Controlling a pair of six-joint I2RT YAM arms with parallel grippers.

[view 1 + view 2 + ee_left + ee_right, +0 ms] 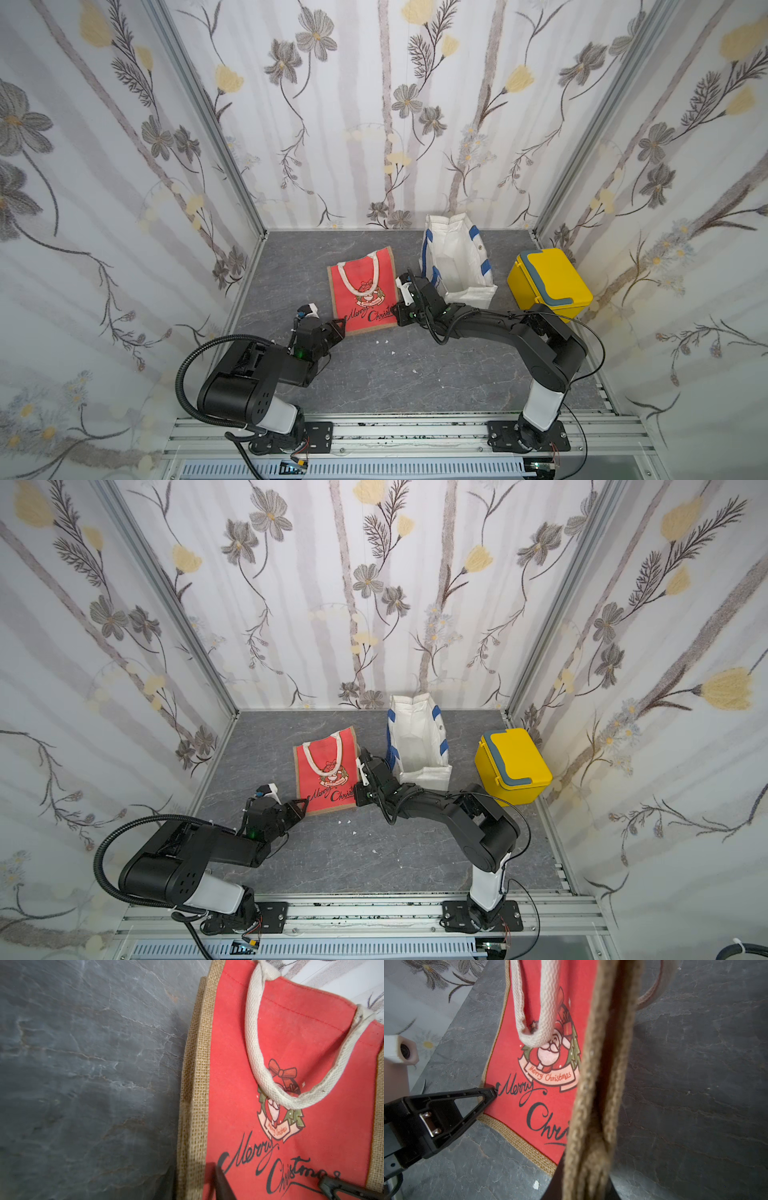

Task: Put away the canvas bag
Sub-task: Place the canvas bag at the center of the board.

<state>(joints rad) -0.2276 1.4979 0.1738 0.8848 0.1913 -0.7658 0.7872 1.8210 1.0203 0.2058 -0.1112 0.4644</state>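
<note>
Mid-frame in both top views: red bag (360, 286) lying on the table (374, 374). At its lower left corner, left claw (342, 323), closing. At lower right, right claw (397, 311) clamped on its burlap edge.

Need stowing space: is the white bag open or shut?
Open: the white bag gapes at its mouth, inside visible in both top views.

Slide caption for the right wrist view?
Right pincer straddling burlap edge of red Christmas bag; left pincer at its corner.
</note>
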